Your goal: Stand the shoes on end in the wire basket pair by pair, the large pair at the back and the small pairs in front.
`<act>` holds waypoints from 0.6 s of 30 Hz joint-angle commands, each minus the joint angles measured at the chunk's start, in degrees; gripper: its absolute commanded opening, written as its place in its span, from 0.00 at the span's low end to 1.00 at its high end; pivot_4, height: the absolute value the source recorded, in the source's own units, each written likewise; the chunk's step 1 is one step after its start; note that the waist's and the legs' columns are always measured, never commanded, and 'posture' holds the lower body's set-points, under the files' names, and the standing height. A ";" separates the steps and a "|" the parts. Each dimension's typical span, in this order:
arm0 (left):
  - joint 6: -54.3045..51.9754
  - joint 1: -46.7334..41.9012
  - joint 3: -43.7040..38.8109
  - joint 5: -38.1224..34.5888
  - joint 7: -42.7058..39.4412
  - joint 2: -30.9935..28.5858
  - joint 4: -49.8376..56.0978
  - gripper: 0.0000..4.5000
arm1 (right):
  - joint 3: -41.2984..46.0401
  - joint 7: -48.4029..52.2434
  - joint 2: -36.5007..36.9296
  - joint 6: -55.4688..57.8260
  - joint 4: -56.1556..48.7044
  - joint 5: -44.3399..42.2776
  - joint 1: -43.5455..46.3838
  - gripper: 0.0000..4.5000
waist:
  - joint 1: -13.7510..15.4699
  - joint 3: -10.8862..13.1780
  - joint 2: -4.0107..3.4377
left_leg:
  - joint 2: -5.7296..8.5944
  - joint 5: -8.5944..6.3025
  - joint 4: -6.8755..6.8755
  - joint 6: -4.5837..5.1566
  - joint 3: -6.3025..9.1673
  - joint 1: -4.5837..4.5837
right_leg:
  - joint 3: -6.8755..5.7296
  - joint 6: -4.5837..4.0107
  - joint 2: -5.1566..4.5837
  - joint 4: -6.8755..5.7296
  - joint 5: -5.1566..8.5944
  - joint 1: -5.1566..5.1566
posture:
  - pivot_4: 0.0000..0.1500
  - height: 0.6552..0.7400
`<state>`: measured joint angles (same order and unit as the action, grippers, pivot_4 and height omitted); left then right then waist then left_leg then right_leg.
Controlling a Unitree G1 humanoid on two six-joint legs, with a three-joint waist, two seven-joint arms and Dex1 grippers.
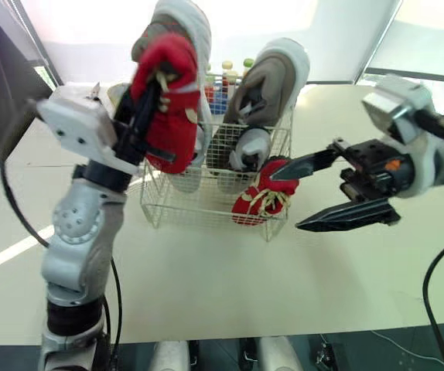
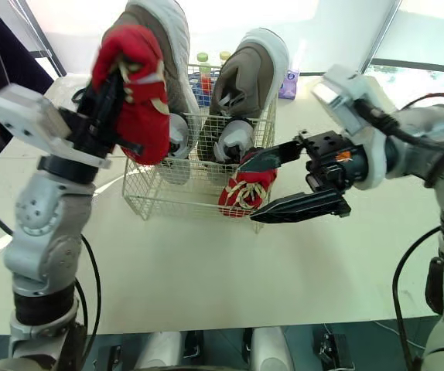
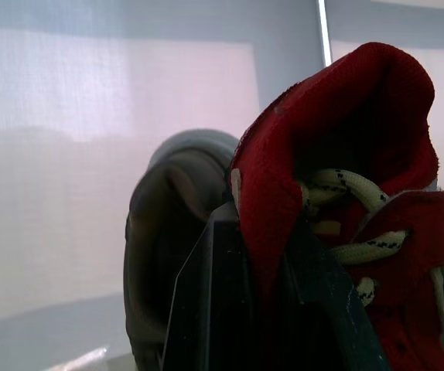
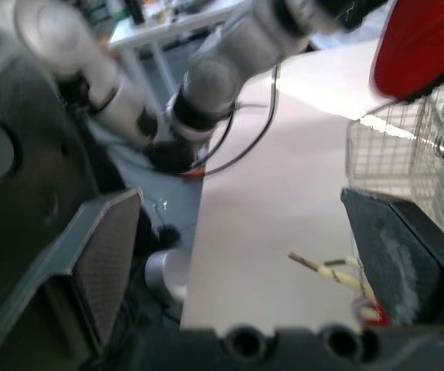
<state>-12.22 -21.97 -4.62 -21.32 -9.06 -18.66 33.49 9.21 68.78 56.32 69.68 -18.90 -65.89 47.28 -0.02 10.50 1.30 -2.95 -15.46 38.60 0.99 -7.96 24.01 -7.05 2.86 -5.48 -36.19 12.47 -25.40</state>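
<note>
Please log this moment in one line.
left pincer: shut on red shoe, raised near basket | right pincer: open, by other red shoe

Silver-grey jointed arms are capped by white wrist housings; black cables are trailed alongside; an orange mark is borne behind the right pincer.

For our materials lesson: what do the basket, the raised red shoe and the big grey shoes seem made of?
Basket: thin metal wire, likely coated white; open grid.
Raised red shoe: matte mesh fabric, cream cord laces.
Big grey shoes: matte upper, perhaps suede or textile; smooth white rubbery-looking sole.
</note>
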 commanded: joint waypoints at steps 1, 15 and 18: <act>7.10 2.56 0.92 4.45 -1.16 1.60 -1.01 0.01 | 8.14 -8.80 1.89 5.19 -4.64 -9.31 -6.70 1.00 | 0.61 0.00 0.00 | -0.03 -0.07 0.13 0.11 0.04 0.03 | -0.02 0.00 0.02 0.00 0.00 0.05 | 1.00 1.00; 25.06 8.33 5.93 15.98 -3.34 7.35 -14.08 0.01 | 7.99 -21.64 2.49 4.21 0.03 -22.20 -8.37 1.00 | 0.96 -0.12 -0.10 | 0.00 -0.29 0.64 0.49 0.07 0.22 | -0.03 0.06 -0.09 0.10 -0.02 0.18 | 1.00 1.00; 26.22 6.68 6.33 16.81 -2.84 8.63 -14.50 0.01 | 7.45 -22.26 2.73 3.78 0.54 -23.08 -7.80 1.00 | 0.96 -0.12 -0.10 | 0.01 -0.29 0.64 0.50 0.07 0.23 | -0.04 0.08 -0.08 0.10 -0.03 0.18 | 1.00 1.00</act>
<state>12.84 -14.36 0.59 -5.50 -12.16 -10.59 18.16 15.94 46.85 58.88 74.52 -18.59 -87.08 38.40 0.94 10.38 1.20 -2.94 -15.76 39.24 1.50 -7.89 24.25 -7.09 2.99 -5.57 -36.08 12.41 -25.23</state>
